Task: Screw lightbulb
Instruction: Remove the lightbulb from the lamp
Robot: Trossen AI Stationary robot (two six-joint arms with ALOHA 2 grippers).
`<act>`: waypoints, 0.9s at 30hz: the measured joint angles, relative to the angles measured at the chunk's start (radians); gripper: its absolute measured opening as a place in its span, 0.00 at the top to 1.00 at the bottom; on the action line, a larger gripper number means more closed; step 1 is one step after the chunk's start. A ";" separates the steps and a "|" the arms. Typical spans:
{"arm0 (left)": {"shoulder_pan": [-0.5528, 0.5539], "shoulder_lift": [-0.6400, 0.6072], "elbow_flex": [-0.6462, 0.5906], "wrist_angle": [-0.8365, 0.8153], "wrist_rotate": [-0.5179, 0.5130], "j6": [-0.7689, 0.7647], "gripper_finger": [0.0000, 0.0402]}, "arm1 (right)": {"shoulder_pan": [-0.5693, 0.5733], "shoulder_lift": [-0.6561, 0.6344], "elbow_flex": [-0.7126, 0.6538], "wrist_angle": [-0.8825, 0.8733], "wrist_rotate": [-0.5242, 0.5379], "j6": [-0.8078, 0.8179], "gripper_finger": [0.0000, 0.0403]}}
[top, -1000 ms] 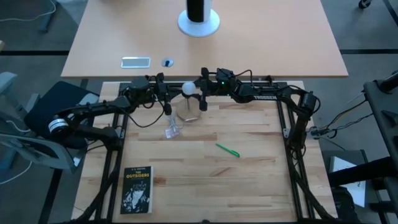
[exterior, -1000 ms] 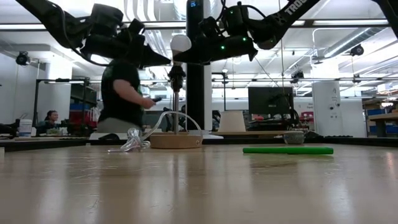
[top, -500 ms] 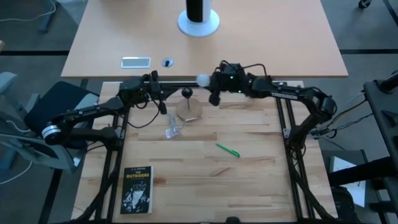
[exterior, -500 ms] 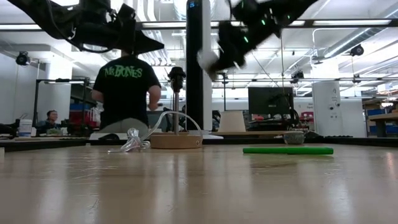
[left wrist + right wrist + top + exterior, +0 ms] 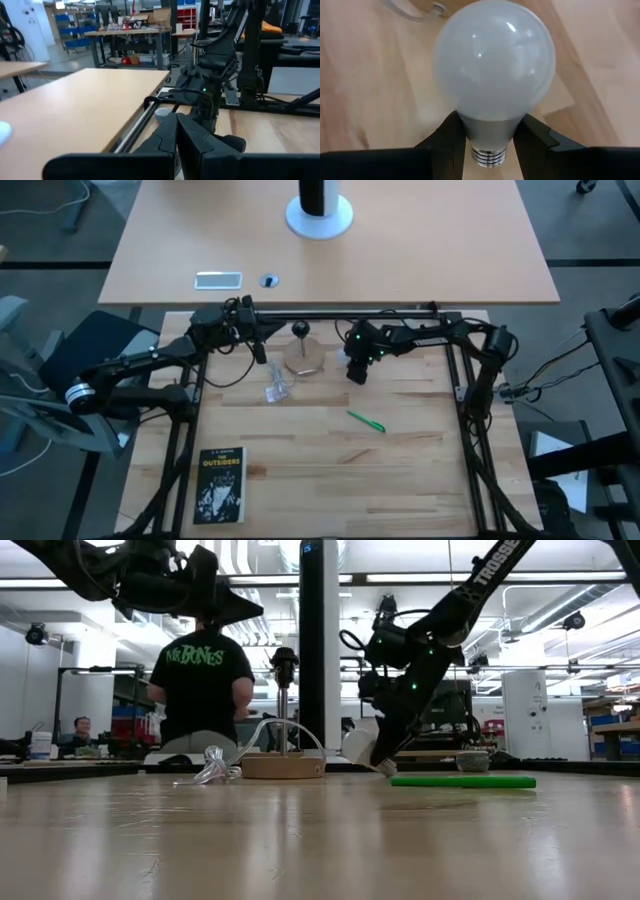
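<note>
The right gripper (image 5: 487, 145), jaws clamped on the neck of the lightbulb (image 5: 495, 65), holds it low over the table (image 5: 400, 470), beside the lamp socket (image 5: 284, 662). The left gripper (image 5: 176, 131), jaws closed empty, waits nearby. Next, seemingly: setting the lightbulb down on the table to grip it anew.

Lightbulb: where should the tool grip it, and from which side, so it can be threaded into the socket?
Grip the lightbulb at its grey neck, coming in from the side across its axis, so the threaded base sticks out clear. Right now the right tool pinches that neck with the threads facing back toward its wrist, probably awkward for insertion. Left tool waits near the socket.
</note>
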 joint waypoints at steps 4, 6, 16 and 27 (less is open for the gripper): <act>-0.010 0.000 0.000 -0.014 0.000 -0.010 1.00 | 0.010 0.021 0.001 0.012 -0.006 0.003 0.71; -0.011 0.000 0.000 -0.022 0.001 -0.011 1.00 | 0.014 0.023 0.001 0.010 -0.009 0.012 0.71; -0.035 -0.055 -0.012 -0.151 0.000 -0.012 1.00 | 0.037 0.019 -0.006 -0.022 -0.005 0.044 0.39; -0.195 -0.441 -0.304 -0.012 -0.130 -0.063 1.00 | 0.062 -0.127 -0.006 -0.031 -0.006 0.045 0.46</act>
